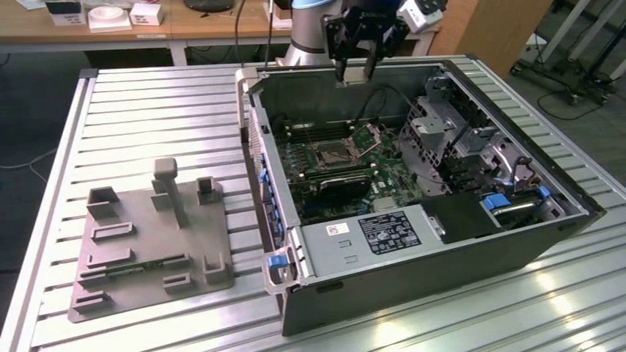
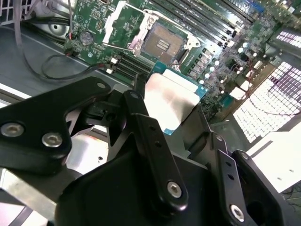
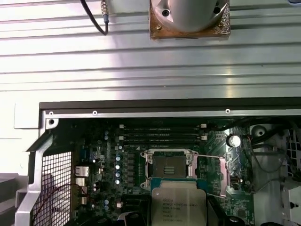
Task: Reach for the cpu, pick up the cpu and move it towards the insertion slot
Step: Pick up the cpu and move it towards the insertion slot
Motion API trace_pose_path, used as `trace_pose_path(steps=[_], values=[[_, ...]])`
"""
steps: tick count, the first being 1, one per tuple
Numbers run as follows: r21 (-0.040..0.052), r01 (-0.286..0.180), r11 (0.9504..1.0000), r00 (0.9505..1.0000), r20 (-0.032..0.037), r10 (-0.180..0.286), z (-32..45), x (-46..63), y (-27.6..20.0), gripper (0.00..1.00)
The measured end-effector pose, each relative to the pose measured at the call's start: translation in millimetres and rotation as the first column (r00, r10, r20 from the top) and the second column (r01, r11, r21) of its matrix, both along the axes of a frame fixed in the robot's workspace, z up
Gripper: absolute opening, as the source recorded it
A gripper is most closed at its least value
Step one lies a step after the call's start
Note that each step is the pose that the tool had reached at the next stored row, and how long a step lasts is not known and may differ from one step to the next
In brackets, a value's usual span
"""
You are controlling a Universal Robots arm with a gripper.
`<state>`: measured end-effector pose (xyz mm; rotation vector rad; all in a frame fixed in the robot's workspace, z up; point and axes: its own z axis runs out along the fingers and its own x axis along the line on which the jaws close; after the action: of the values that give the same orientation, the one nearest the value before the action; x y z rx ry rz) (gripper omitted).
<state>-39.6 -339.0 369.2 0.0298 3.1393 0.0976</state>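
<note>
Held between black fingers [image 2: 141, 127] of gripper [image 2: 171, 110]: cpu [image 2: 171, 96], silvery top up, teal rim showing, clamped at opposite edges, level. Suspended above open computer case [image 1: 547, 213] near its rear wall, over motherboard [image 3: 117, 160]. Seen just beside insertion slot [image 3: 170, 165] in first wrist view, not yet over it; slot frame open, hinged plate [image 3: 233, 162] swung aside, dark centre bare. Judged mid-transfer, chip lifted and carried most of the way. Advised for this step: kept flat, squared with socket frame, moved slowly, kept clear of loose cables [image 2: 44, 66] and memory slots [image 3: 160, 134]. Printed text present on chip lid in first wrist view, too fine to read. Grey tray [image 1: 146, 235] left on slatted table [image 1: 146, 110], well apart from case.
</note>
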Motion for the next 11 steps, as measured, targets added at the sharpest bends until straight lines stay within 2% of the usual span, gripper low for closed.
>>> trace_pose_path(steps=[3, 7, 11], values=[[0.0001, 0.000, 1.0000, 1.0000, -0.0001, 0.000, -1.0, -7.9, 3.1, 0.55], [0.0001, 0.006, 1.0000, 1.0000, -0.0001, -0.006, -4.1, -9.0, 7.8, 0.55], [0.0001, 0.020, 0.9998, 0.9998, -0.0001, -0.020, -5.1, -9.0, 8.2, 0.55]])
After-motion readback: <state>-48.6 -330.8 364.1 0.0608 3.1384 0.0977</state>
